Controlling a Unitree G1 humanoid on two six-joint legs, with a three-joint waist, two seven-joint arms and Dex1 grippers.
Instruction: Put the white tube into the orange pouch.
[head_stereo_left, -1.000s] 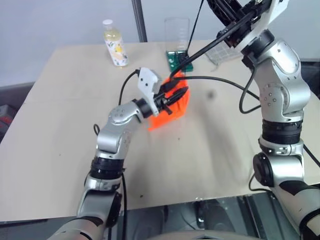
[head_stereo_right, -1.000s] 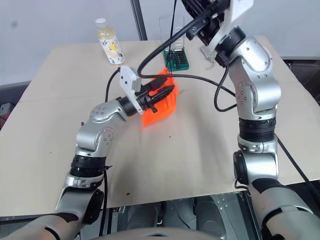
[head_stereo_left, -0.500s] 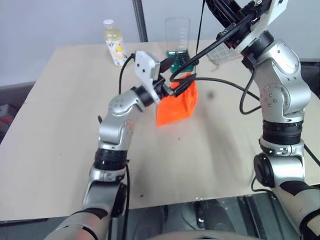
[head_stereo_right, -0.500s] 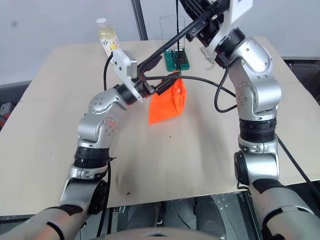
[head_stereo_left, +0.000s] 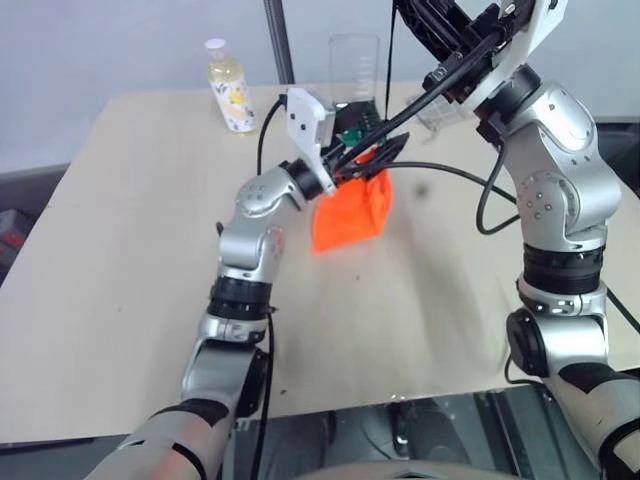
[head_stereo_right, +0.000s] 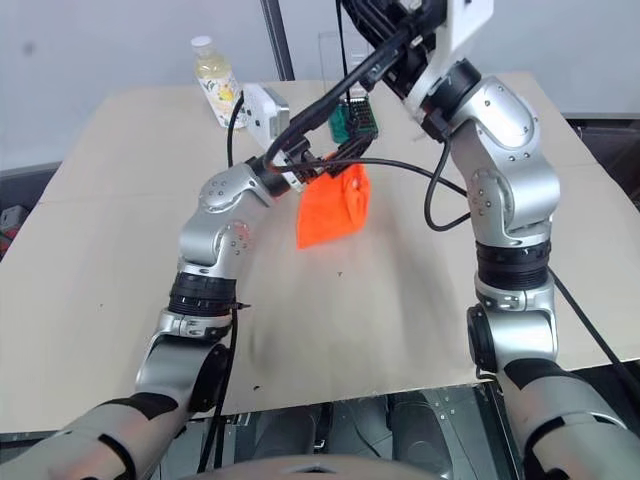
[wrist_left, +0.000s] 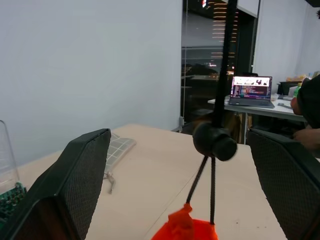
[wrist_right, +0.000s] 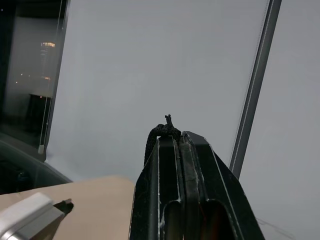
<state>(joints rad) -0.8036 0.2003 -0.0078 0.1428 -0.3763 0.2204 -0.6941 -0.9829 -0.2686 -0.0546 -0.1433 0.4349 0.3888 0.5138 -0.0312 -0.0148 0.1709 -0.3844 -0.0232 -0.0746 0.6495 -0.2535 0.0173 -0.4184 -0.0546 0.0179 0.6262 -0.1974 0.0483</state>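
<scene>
Hanging corner-up from its cord, the orange pouch dangles from the clamped right gripper; left gripper spread.

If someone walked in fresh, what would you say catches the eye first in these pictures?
The orange pouch stands out, hanging over the middle of the table from a black cord. The right end effector, raised high, is shut on that cord, while the left end effector is open just above the pouch. A bottle of yellowish liquid stands at the far edge.

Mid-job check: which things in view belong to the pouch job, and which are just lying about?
Job: orange pouch; its black cord, pinched in the shut right claw; open left claw at the pouch top.
Lying about: yellowish bottle; green case with its clear lid open.
</scene>
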